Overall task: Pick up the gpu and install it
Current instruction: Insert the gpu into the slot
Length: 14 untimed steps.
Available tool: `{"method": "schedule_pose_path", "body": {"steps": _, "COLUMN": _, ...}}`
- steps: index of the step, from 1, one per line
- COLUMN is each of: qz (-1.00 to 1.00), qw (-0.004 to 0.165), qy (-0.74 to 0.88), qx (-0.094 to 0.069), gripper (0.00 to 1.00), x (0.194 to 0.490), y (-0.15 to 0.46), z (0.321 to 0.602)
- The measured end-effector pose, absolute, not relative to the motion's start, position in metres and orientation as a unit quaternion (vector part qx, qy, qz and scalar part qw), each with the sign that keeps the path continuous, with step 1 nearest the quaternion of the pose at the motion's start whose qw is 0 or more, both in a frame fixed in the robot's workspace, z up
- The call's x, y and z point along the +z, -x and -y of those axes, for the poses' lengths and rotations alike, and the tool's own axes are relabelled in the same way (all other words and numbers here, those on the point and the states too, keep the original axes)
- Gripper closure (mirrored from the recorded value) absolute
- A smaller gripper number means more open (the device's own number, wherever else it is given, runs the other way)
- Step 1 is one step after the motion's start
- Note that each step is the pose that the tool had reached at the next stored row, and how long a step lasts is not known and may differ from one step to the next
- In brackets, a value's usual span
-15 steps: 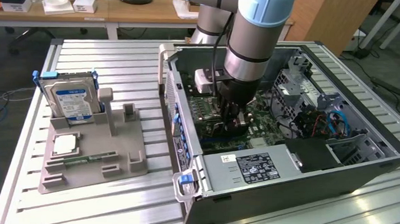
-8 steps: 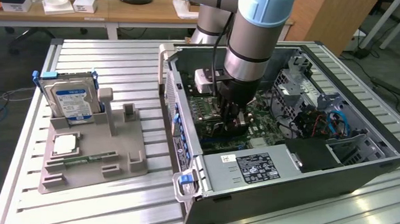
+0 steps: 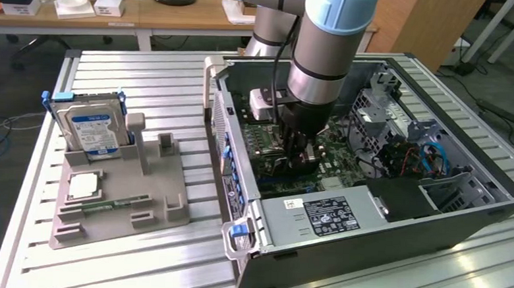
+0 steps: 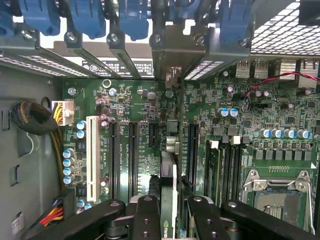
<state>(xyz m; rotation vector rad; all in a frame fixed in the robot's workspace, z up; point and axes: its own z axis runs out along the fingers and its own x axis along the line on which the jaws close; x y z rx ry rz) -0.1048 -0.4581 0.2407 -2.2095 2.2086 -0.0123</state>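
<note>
The gripper is closed on the gpu, held edge-on low over the motherboard inside the open case (apparently above a slot); keeping the card square would help seating.

arm inside computer case, hard drive racked

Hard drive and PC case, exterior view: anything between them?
Only the grey fixture's empty upright slot posts and bare slatted table lie between the hard drive and case, in the exterior view.
</note>
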Motion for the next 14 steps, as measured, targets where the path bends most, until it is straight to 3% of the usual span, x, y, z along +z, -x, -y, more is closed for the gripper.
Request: {"method": "schedule_pose_path", "body": {"steps": 14, "qz": -0.707, "qw": 0.009, "qy": 0.707, "qx": -0.004, "gripper": 0.74, "x": 0.2362, "y": 0.105, "z": 0.4582}}
